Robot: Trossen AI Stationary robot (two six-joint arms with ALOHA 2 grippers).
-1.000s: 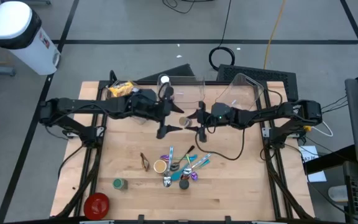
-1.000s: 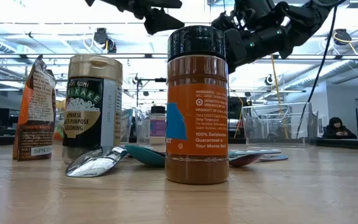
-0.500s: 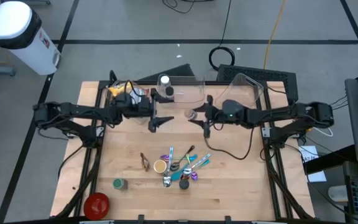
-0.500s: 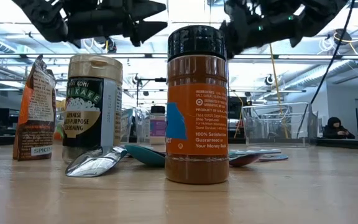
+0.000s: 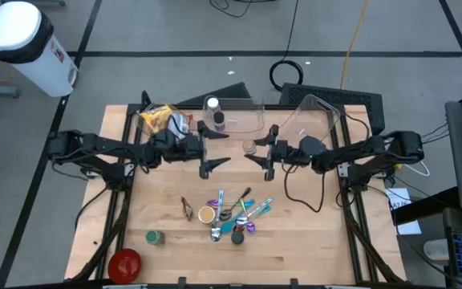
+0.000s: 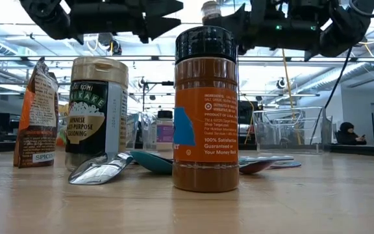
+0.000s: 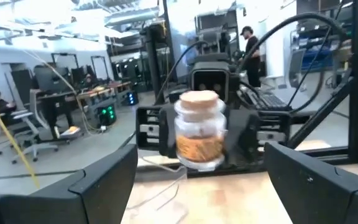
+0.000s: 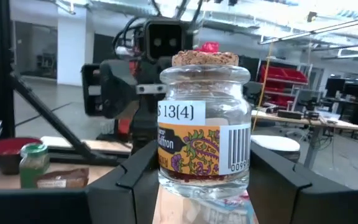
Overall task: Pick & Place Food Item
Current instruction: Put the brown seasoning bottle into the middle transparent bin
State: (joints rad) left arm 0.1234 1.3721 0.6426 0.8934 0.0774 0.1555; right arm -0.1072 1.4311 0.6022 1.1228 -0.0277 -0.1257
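A cork-stoppered jar (image 8: 204, 127) is grasped by the right pincer (image 5: 263, 153) above the counter (image 5: 311, 233); the left pincer (image 5: 212, 152), released, is faced across it.

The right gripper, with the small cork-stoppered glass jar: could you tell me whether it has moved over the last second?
Yes. In the high view the right gripper, shut on the cork-stoppered jar, has pulled back slightly toward the clear plastic bin.

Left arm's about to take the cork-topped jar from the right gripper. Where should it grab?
Probably the neck, just under the cork. The jar stands upright in the right gripper, whose fingers clamp its lower body, so only the top is free. The open left gripper already faces it level, so come straight in from that side, fingers either side of the neck.
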